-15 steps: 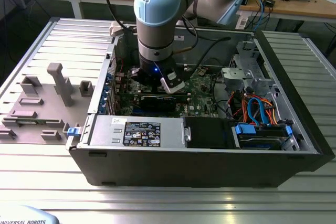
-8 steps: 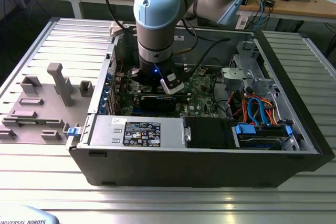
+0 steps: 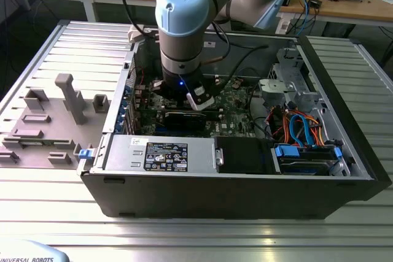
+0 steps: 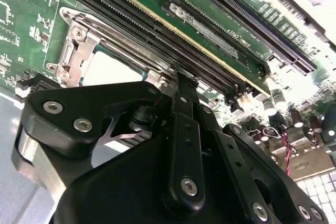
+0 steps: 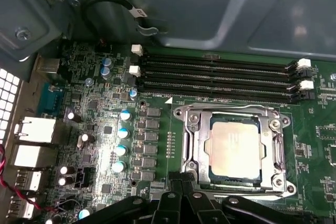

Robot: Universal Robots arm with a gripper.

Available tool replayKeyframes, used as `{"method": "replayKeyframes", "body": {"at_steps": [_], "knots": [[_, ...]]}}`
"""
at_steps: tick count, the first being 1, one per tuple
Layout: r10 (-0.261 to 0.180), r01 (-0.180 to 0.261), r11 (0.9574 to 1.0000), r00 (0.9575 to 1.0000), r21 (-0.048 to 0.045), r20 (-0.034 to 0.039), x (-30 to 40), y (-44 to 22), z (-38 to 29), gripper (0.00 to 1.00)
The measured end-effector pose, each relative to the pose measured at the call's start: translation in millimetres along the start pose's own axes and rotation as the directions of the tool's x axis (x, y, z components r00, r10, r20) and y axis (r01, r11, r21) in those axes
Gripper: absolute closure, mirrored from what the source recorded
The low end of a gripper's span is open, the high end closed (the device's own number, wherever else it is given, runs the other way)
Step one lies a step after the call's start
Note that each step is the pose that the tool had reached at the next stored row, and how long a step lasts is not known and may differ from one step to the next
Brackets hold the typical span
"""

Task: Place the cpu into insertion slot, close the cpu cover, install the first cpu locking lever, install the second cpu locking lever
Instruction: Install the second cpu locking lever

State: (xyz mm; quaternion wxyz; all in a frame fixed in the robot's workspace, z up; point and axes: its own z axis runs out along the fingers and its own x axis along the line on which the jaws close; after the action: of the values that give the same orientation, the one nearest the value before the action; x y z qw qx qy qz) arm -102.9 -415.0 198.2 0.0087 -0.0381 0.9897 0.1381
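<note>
Exterior view first: we saw the arm (image 3: 184,23) reaching down into an open computer case (image 3: 233,182) that lay on a ribbed metal table (image 3: 196,237), with the gripper (image 3: 195,104) low over the green motherboard (image 3: 236,115). A grey power supply (image 3: 159,153) sat along the near wall, and blue and orange cables (image 3: 301,128) bundled toward the exterior view's right. A grey fixture plate (image 3: 55,121) lay on the table at the exterior view's left.

Next, in the second wrist view, we looked past the black gripper linkage (image 4: 184,145). The fingers appeared drawn close together, though we could not tell for certain, and we saw nothing between them. Just beyond the tip lay the insertion slot (image 4: 73,51) with the pale top of the cpu (image 4: 113,69) inside it, beside the long black memory slots (image 4: 157,30).

Finally, in the first wrist view, we saw the cpu (image 5: 235,148) seated flat in the insertion slot (image 5: 181,113). The cpu cover (image 5: 197,142) lay down around it as a silver frame. The gripper's black links (image 5: 181,203) stood just beside the socket's near edge, and a row of blue-topped capacitors (image 5: 122,140) ran alongside
</note>
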Motion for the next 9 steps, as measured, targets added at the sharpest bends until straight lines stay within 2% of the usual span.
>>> {"method": "replayKeyframes", "body": {"at_steps": [3,6,7,9], "knots": [[0.0,0.0,1.0,1.0,-0.0098,0.0008,0.8,0.5,1.0,0.89],[0.0,0.0,0.9999,1.0,-0.0109,0.001,0.9,0.8,0.1,0.89],[0.0,0.0,0.9999,1.0,-0.011,0.0011,0.9,1.5,-2.4,0.89],[0.0,0.0,0.9999,1.0,-0.0108,0.0009,0.7,4.4,-12.3,0.89]]}}
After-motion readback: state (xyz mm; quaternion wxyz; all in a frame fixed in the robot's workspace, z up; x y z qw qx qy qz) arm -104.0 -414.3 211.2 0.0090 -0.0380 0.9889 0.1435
